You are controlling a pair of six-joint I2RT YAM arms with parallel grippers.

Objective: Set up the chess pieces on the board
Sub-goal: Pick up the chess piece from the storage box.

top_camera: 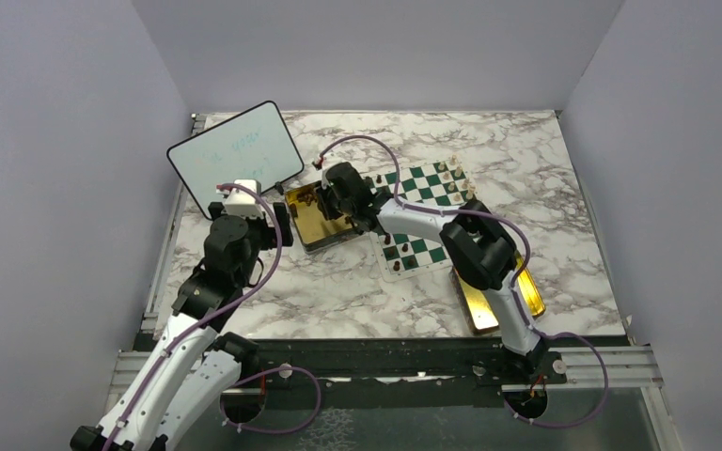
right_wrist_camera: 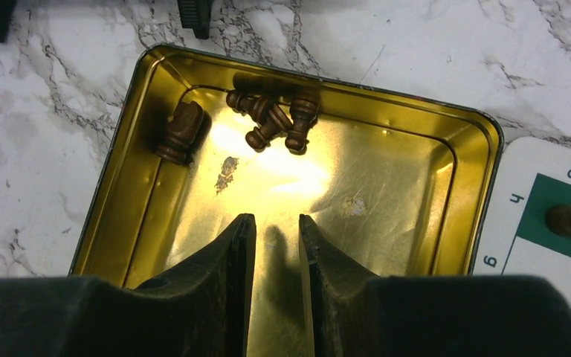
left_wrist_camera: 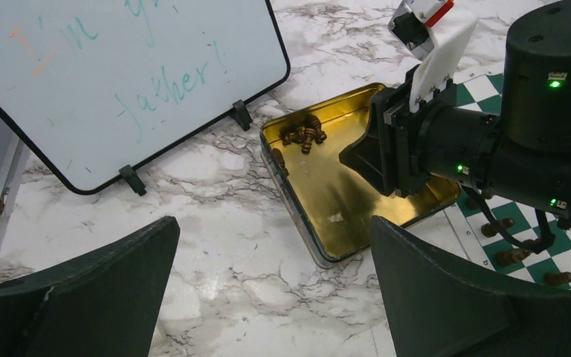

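From above, the flat green and white checkered board (top_camera: 423, 248) lies on the white marble table with grey veins (top_camera: 357, 291), a bit right of the middle. A few tiny chess pieces (top_camera: 447, 175) are along its far edge. A few more are near its close edge. Most squares are bare.

Just left of the board sits an open gold metal tin (top_camera: 312, 231). The right gripper (top_camera: 324, 199) reaches over this tin. The left gripper (top_camera: 280, 224) hangs by the tin's left side. More long gold tins (top_camera: 500, 299) lie near the board's close right corner. A white rounded whiteboard with a black rim (top_camera: 235, 150) stands at the far left.

The left wrist view shows the left gripper's dark fingers (left_wrist_camera: 104, 297) spread wide, with nothing between them. Past them is the open tin, with a small heap of dark brown pieces (left_wrist_camera: 302, 134) in its far corner. The pieces on the board stand upright.

In the right wrist view, the right gripper hangs over the tin's shiny floor. Only a thin gap shows between its jaws, and nothing is in it. The heap is just ahead, not touched. One more brown piece (right_wrist_camera: 181, 132) leans by the left wall.

The job looks far from done. The pieces in the tin must still go to the board.
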